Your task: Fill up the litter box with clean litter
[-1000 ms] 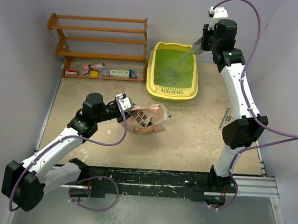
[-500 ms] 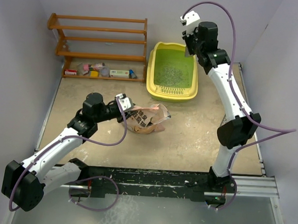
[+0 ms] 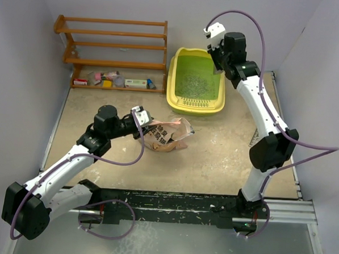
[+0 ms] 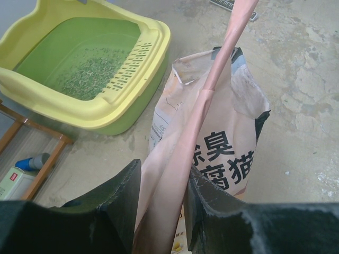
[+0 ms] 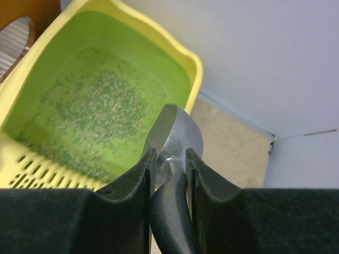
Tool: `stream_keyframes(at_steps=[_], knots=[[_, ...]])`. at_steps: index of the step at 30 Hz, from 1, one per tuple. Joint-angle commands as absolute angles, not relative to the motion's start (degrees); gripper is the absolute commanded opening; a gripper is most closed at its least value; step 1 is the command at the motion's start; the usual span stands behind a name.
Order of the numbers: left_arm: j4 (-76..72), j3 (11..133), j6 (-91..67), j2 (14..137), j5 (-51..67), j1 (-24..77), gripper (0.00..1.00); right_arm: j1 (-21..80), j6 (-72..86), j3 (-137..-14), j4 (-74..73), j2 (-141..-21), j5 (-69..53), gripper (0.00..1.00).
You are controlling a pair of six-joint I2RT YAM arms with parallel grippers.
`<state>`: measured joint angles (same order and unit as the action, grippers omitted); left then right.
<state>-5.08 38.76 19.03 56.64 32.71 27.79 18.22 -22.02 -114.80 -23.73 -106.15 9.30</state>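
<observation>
Yellow litter box (image 3: 196,108) lengthwise near-far, lip nearest | left fingers (image 4: 114,211) pinch bag (image 4: 222,153) | right fingers (image 5: 127,211) pinch scoop (image 5: 172,135)

litter box (image 3: 195,105): glossy plastic | scoop (image 5: 174,129): shiny metal (smooth) | bag (image 4: 222,143): matt paper

The scoop (image 5: 172,132) stopped pouring and swung left over the litter box (image 3: 196,108).

- Litter box (image 4: 132,100): far corner cut off at the upper left of the left wrist view; its left side is cut off in the right wrist view.
- Pink bag (image 4: 233,121): base hidden behind the left gripper (image 4: 161,182) at the bottom edge.
- Scoop (image 5: 175,132): handle end cut off at the bottom, pinched in the right gripper (image 5: 168,166).
- Small items (image 3: 112,79) under the rack (image 3: 116,63), upper left of the top view: too small to identify.
</observation>
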Motion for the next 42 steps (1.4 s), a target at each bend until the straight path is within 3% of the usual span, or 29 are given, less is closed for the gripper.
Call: stream_keyframes(at_steps=[1, 5, 9, 16, 25, 42], knots=[[-7.2, 39.2, 18.2, 55.4, 34.3, 28.0, 0.40, 18.1, -13.2, -111.6, -23.1, -96.4, 7.1, 0.00], [-7.2, 39.3, 18.0, 55.0, 34.6, 28.0, 0.32, 18.1, -5.8, -106.3, -24.8, -88.7, 6.1, 0.00], [-7.0, 39.5, 18.0, 54.5, 34.7, 28.0, 0.00, 18.2, 2.3, -100.9, -28.7, -80.0, -0.2, 0.00], [-4.9, 40.4, 17.6, 52.7, 29.6, 28.0, 0.00, 18.2, 11.3, -90.4, -34.5, -65.1, -7.5, 0.00], [-3.9, 40.4, 15.8, 49.5, 20.9, 28.0, 0.00, 18.2, 16.3, -81.2, -40.0, -56.8, -20.0, 0.00], [-2.6, 41.7, 14.2, 50.3, 23.3, 28.0, 0.00, 19.1, 20.3, -73.1, -31.6, -57.5, -26.0, 0.00]])
